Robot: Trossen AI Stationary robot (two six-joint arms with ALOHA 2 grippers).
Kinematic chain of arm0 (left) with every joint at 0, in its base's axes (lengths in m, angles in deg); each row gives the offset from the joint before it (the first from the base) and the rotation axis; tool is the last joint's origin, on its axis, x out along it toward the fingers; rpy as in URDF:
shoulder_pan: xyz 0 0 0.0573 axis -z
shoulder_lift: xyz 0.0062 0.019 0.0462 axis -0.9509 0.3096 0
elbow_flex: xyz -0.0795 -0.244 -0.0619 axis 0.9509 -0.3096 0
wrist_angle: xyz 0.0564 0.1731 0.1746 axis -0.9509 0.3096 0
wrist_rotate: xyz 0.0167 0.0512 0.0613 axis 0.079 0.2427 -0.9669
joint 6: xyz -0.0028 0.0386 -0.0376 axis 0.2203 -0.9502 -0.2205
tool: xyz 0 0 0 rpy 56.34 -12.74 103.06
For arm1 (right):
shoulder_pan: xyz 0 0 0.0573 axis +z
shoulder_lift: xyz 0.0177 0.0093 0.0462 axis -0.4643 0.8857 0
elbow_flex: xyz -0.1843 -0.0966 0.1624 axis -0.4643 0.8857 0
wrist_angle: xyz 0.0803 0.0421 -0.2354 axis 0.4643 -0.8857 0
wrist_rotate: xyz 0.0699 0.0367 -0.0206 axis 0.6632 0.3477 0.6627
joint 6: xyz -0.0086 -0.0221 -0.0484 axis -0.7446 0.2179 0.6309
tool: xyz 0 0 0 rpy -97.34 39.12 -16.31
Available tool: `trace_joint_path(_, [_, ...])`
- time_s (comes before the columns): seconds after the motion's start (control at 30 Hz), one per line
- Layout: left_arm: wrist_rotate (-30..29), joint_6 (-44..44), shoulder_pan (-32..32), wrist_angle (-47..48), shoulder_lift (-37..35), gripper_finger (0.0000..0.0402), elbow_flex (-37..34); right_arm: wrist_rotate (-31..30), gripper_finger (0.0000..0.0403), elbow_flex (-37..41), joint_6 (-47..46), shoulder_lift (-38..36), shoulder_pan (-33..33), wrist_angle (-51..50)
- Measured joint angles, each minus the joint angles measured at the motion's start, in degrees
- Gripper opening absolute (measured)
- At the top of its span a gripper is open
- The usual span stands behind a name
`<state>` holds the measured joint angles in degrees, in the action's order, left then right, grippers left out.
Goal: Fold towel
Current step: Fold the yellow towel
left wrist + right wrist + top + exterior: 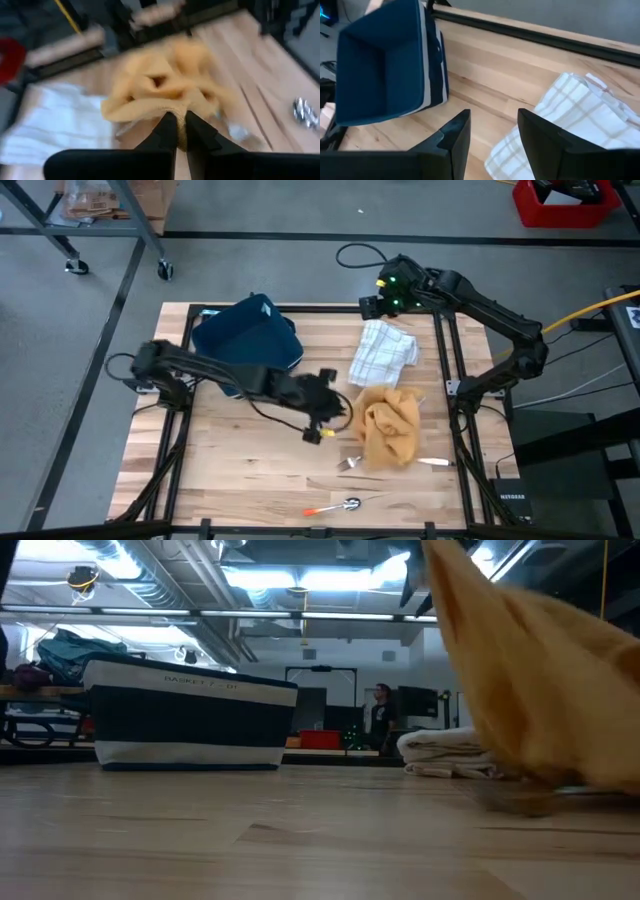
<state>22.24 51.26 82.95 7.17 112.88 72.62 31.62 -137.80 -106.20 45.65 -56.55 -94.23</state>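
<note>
- Left gripper [177,131] pinched tight on yellow towel [388,427] edge; towel crumpled, no clear long axis.
- Right gripper [492,132] parted, empty, over checked towel [384,350], behind the yellow one.
- Count: two towels, one blue basket [248,332].

Table [250,460]: pale wood planks, smooth, slight sheen. Frame [447,350] round it: matt black metal. Yellow towel [388,425]: soft cloth, coarse weave, matt, crumpled. White towel [385,350]: thin checked cloth, matt. Basket [247,332]: navy fabric w/ pale band, matt. Fork [349,463] near edge: shiny metal. Left gripper [180,131] fingers: matt black plastic.
</note>
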Motion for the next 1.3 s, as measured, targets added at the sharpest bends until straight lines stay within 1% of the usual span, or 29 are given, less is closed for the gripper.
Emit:
trace_joint_path(0.17, [-3.8, -2.6, -2.0, -4.1, -8.9, 0.0009, 0.0, 2.1, 0.0166, 0.0, 0.2, 1.7, 0.0, -0.1])
trace_joint_path(0.27, [-4.8, -2.6, -3.7, -6.0, -13.1, 0.0007, 0.0, 5.2, 0.0166, 0.0, 1.5, 2.7, 0.0, 0.0])
trace_joint_path(0.5, [-4.8, -1.3, -7.6, -6.8, -21.2, 0.001, 0.0, 14.1, 0.0166, 0.0, 7.2, 4.3, 0.0, 0.3])
trace_joint_path(0.6, [-4.8, -1.4, -8.9, -6.5, -23.2, 0.0011, 0.0, 16.1, 0.0166, 0.0, 8.3, 4.5, 0.0, 1.0])
trace_joint_path(0.77, [-4.8, -1.6, -11.4, -6.3, -25.5, 0.0006, 0.0, 18.6, 0.0166, 0.0, 10.1, 4.5, 0.0, 5.4])
trace_joint_path(0.83, [-4.8, -3.4, -12.6, -6.8, -26.3, 0.0007, 0.0, 19.3, 0.0166, 0.0, 10.2, 4.5, 0.0, 7.2])
trace_joint_path(0.93, [-4.7, -7.6, -14.7, -11.1, -26.9, 0.0008, 0.0, 19.4, 0.0166, 0.0, 10.3, 4.6, 0.1, 9.3])
trace_joint_path(1.03, [-4.6, -6.3, -17.0, -17.7, -27.0, 0.0006, 1.2, 18.8, 0.0166, 0.0, 10.3, 4.8, 0.0, 10.5])
trace_joint_path(1.1, [-3.3, -2.8, -18.2, -21.6, -27.1, 0.0006, 2.5, 17.2, 0.0166, 0.0, 10.3, 4.8, 0.0, 10.7])
trace_joint_path(1.17, [-0.1, 0.8, -19.4, -24.4, -27.2, 0.0006, 3.2, 15.9, 0.0166, 0.0, 10.4, 4.8, 0.0, 10.7])
trace_joint_path(1.23, [4.2, 6.0, -20.3, -25.0, -27.3, 0.0008, 4.2, 15.5, 0.0166, 0.0, 10.4, 4.8, 0.0, 10.7])
trace_joint_path(1.3, [10.2, 13.4, -20.9, -24.3, -27.2, 0.0009, 5.0, 15.5, 0.0166, 0.0, 10.5, 4.8, 0.0, 10.7])
